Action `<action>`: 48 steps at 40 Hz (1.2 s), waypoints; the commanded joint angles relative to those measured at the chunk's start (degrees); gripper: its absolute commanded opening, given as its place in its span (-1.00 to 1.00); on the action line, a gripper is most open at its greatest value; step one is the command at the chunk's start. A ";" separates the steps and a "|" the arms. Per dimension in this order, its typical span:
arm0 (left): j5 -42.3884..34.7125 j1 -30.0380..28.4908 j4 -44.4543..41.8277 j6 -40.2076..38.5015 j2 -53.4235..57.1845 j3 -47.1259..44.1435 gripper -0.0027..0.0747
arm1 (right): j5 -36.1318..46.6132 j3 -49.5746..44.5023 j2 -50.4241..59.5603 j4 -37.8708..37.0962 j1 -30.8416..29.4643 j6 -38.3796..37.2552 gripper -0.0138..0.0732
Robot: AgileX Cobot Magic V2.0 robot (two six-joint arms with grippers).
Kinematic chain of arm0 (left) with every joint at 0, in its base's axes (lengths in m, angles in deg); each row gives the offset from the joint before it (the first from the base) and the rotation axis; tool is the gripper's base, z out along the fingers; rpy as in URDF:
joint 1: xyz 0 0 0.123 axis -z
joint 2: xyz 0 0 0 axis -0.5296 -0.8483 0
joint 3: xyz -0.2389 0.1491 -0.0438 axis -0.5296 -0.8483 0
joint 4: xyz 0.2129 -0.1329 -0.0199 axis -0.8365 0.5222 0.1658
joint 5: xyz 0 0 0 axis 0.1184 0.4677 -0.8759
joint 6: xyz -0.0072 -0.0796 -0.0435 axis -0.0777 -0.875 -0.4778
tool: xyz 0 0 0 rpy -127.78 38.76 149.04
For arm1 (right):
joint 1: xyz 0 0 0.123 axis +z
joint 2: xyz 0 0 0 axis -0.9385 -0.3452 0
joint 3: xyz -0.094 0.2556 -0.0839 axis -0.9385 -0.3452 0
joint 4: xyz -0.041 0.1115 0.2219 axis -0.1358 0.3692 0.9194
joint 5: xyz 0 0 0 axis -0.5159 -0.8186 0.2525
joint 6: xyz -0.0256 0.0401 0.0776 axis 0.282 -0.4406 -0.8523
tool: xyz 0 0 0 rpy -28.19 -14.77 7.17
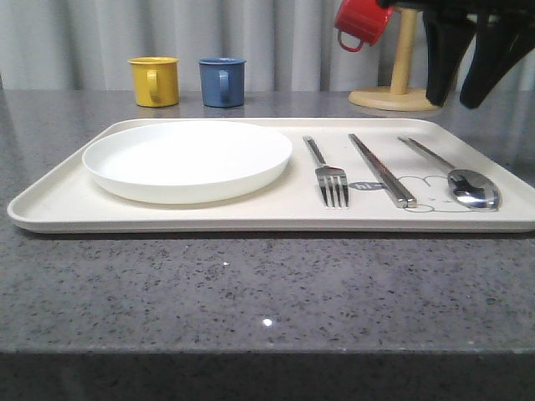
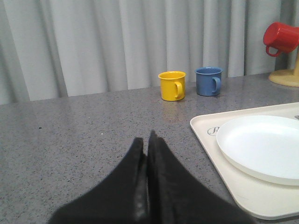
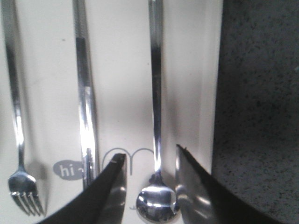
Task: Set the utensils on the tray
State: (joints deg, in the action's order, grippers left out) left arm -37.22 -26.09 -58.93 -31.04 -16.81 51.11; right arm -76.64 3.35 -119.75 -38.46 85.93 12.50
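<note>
While the tray (image 1: 58, 200) sat on the grey bench (image 1: 251, 292), the plate (image 1: 188, 159) filled its left half. Right of it lay the fork (image 1: 328, 174), chopsticks (image 1: 381, 170) and spoon (image 1: 456, 171), side by side, long axes running front to back, tines and bowl towards the near rim. The left hand (image 2: 148, 140) hung low over bare bench, fingers pressed together, holding nothing. The right hand (image 1: 466, 63) hung raised over the tray's far right, fingers spread, empty, above the spoon.
</note>
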 commanded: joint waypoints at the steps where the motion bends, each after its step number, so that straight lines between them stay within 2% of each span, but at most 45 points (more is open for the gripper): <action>1: -4.83 -0.04 0.52 -0.31 -0.73 1.62 -0.98 | 1.46 1.90 5.81 -0.48 -0.24 3.97 0.00; 6: -4.83 -0.04 0.52 -0.31 -0.73 1.62 -0.98 | 0.82 1.84 9.87 -0.37 -0.24 7.77 -0.18; 11: -4.83 -0.04 0.52 -0.31 -0.73 1.62 -0.98 | 1.78 -0.66 14.74 0.19 -0.24 10.96 -0.59; 15: -4.83 -0.04 0.52 -0.31 -0.73 1.62 -0.98 | 7.25 -5.89 20.33 0.14 -0.24 11.18 -0.85; 24: -4.83 -0.04 0.52 -0.31 -0.73 1.62 -0.98 | 25.32 -23.79 35.89 -0.32 -0.24 12.21 -0.84; 33: -4.83 -0.04 0.52 -0.31 -0.73 1.62 -0.98 | 44.84 -46.41 54.77 -5.92 -0.24 12.30 -0.84; 41: -4.83 -0.04 0.52 -0.31 -0.73 1.62 -0.98 | 49.30 -60.37 71.70 -5.92 -0.24 12.30 -0.84; 48: -4.83 -0.04 0.52 -0.31 -0.73 1.62 -0.98 | 49.45 -65.46 83.38 -5.92 -0.24 12.30 -0.84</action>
State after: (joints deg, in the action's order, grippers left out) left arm -37.22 -26.09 -58.93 -31.04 -16.81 51.11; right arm -32.87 -62.56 -39.46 -43.46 85.93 24.18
